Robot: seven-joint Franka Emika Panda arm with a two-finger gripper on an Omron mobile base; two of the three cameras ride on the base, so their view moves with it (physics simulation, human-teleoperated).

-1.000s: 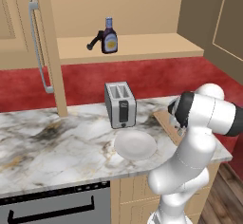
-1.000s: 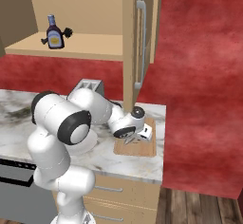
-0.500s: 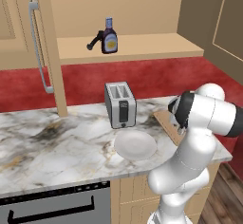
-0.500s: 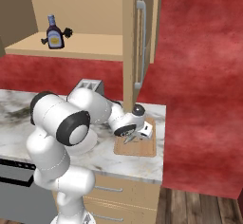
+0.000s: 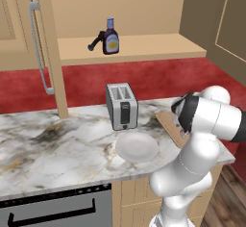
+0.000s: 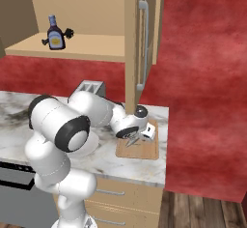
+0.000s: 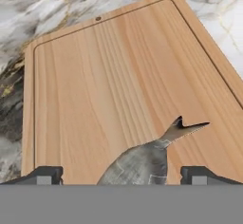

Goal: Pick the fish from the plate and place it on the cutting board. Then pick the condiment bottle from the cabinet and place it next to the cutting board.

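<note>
Silvery-grey fish lying flat on the light wooden cutting board, forked tail pointing away, between the two widely spread dark fingertips of the end effector, free of both. Board rectangular with rounded corners, fine straight grain and a shallow groove near the rim, resting on the marbled tabletop. Round white plate before the metal toaster. Condiment bottle upright on the cabinet shelf.

My arm of glossy white rounded segments, black bands at my joints, bulbous shoulder and elbow shells, a slimmer white wrist, my gripper with a pale boxy hand, my two small dark square fingertips.
</note>
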